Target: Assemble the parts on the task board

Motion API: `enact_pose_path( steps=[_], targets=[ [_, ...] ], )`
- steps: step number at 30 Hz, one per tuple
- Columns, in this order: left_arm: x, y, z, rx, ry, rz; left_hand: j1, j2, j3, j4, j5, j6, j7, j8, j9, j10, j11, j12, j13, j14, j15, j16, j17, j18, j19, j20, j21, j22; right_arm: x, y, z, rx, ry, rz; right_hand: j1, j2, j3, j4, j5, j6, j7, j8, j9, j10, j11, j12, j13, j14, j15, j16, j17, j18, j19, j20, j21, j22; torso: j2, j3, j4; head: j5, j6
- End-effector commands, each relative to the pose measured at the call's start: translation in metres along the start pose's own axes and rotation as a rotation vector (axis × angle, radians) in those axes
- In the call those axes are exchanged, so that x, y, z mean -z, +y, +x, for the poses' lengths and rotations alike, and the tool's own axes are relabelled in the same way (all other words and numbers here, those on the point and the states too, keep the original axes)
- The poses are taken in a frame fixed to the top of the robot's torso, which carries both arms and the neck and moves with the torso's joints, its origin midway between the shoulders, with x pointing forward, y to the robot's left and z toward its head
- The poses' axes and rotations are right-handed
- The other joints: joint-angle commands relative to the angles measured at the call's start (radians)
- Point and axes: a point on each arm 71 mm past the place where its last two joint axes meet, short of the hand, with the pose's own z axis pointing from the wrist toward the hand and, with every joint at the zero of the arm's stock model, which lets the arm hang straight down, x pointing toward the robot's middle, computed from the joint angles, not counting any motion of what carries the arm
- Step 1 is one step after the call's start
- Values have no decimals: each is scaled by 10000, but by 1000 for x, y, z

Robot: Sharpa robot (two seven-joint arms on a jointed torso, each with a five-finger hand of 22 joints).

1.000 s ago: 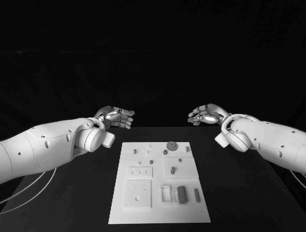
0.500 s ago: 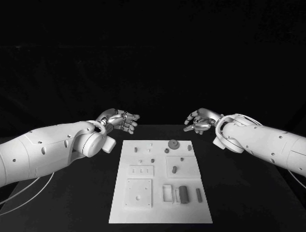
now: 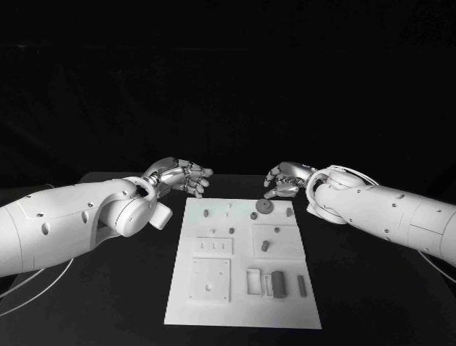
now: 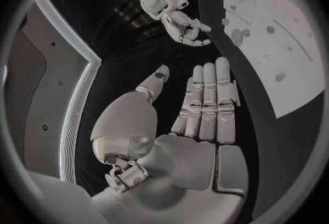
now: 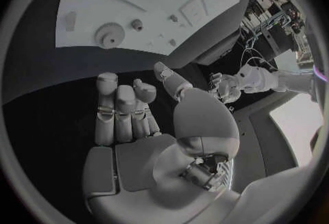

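Your left robot hand (image 3: pixel 181 176) hovers past the far left corner of the task board (image 3: pixel 243 303), fingers bent and close together, holding nothing. The board sits mid-counter (image 3: pixel 383 288): a gear (image 3: pixel 263 207) lies at its far end, small pegs (image 3: pixel 231 231) around the middle, block parts (image 3: pixel 279 283) loose near the front. Your right robot hand (image 3: pixel 284 181) hangs just beyond the gear, fingers loosely curled, empty. Judging by this, assembly has barely started; every part is left to place.
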Motion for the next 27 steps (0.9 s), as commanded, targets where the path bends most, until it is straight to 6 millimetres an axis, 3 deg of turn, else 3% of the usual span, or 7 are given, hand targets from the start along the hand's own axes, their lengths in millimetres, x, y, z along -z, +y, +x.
enact_pose_path(
  steps=[1,4,10,17,27],
  targets=[
    [2,-8,3,-39,225,348,-155,-5,-49,13,26,73,14,-71,14,20,-4,18,35,38,4,-11,42,112,-4,-98,35,18,-2,4,2,987,86,-196,48,-48,76,5,62,27,35,-52,18,-245,254,87,46,84,-18,96,27,472,26,-137,111,262,235,-49,139,-52,15],
    [1,-12,3,-47,234,467,-195,-15,-59,26,28,70,16,-88,21,5,-1,7,65,30,5,-28,72,107,-15,-102,30,30,-3,6,3,1239,83,-270,54,-65,95,4,72,20,41,-70,29,-234,260,162,89,103,-12,191,53,472,34,-168,230,258,388,-81,265,-150,108],
    [1,-17,3,-20,223,558,-214,-16,-61,29,31,68,16,-102,29,-7,1,-2,92,27,4,-40,99,105,-22,-105,27,41,-5,11,6,1487,59,-359,62,-77,122,5,73,6,54,-105,45,-194,272,314,172,145,1,380,110,472,70,-229,446,253,565,-115,377,-208,146],
    [0,-18,7,0,322,587,-231,-12,-61,32,32,73,17,-112,39,-13,2,-8,122,26,3,-53,128,103,-25,-108,26,53,-6,13,9,1609,61,-398,66,-89,136,3,80,-12,61,-126,48,-194,280,355,196,154,7,442,125,472,75,-252,521,249,738,-169,434,-316,247],
    [1,-18,9,356,400,431,-248,-4,-59,34,34,83,14,-120,51,-21,3,-16,156,26,2,-69,159,101,-29,-110,24,66,-4,17,15,1861,322,-483,75,-115,152,5,83,-20,71,-150,57,-169,291,443,239,190,19,569,156,472,107,-295,657,247,924,-216,459,-380,219]
  ],
)
